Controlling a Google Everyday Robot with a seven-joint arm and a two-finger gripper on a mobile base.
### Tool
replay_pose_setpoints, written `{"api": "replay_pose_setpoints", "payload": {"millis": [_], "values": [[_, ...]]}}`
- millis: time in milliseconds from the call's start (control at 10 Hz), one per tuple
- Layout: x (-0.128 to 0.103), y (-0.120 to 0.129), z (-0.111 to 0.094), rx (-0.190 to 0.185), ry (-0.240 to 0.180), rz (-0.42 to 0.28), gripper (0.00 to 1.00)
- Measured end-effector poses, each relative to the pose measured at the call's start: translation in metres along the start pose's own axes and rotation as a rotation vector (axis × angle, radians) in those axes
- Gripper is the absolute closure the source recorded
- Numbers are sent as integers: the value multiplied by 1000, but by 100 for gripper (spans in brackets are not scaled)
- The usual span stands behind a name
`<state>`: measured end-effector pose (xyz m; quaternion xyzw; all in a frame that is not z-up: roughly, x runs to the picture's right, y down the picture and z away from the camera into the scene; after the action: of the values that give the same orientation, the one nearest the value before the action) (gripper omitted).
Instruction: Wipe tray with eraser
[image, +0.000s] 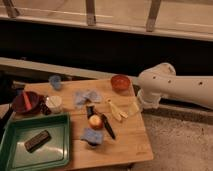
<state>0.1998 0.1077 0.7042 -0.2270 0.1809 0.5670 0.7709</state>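
The green tray (62, 120) lies at the front left of the wooden table (130, 145). Inside it, left of its middle, the dark eraser (37, 141) lies flat at a slant. My white arm (160, 85) comes in from the right and bends down at the table's right edge, far from the tray. The gripper itself is visible below that bend. It holds nothing that I can see, since the eraser rests free in the tray.
On the table stand a red bowl (120, 81), a blue cup (55, 81), a white cup (53, 102) and a dark red dish (26, 101). A blue cloth (86, 96), a black-handled knife (107, 127), a round fruit (95, 121) and yellow pieces (116, 110) lie mid-table.
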Motion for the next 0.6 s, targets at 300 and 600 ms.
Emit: {"api": "replay_pose_setpoints", "payload": {"millis": [300, 600], "values": [[0, 0, 0, 0, 0, 0, 20], [-5, -3, 0, 32, -15, -3, 20]]}}
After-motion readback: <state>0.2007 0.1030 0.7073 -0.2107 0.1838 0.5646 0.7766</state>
